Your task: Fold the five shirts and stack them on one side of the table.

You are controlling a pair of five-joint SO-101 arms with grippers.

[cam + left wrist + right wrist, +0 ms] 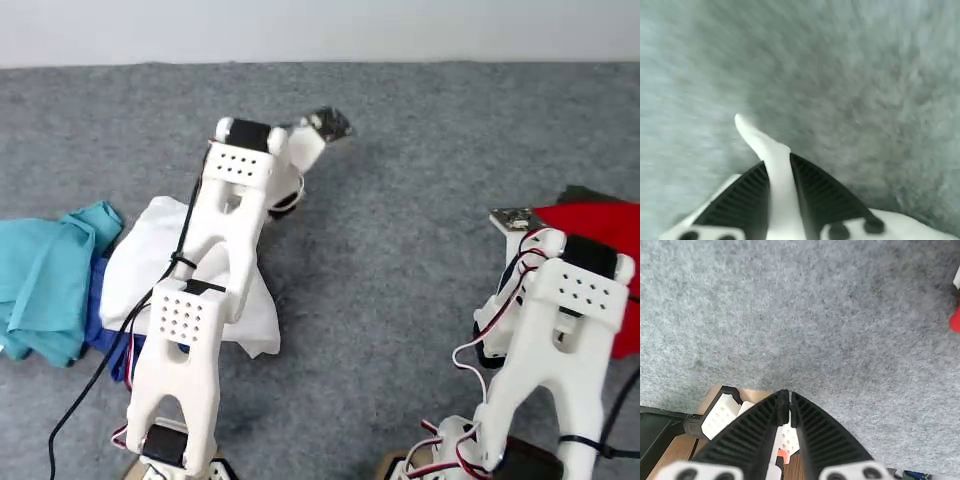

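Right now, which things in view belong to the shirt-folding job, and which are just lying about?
Job: white cloth shirt; teal cloth shirt; blue cloth shirt showing between them; red cloth shirt; dark green cloth behind it, possibly another shirt.

Lying about: grey felt table cover; black cable trailing beside an arm's base.

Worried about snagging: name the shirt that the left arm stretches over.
The white shirt: the left arm crosses right above it. The teal shirt and blue shirt lie beside it, the red shirt by the right arm.
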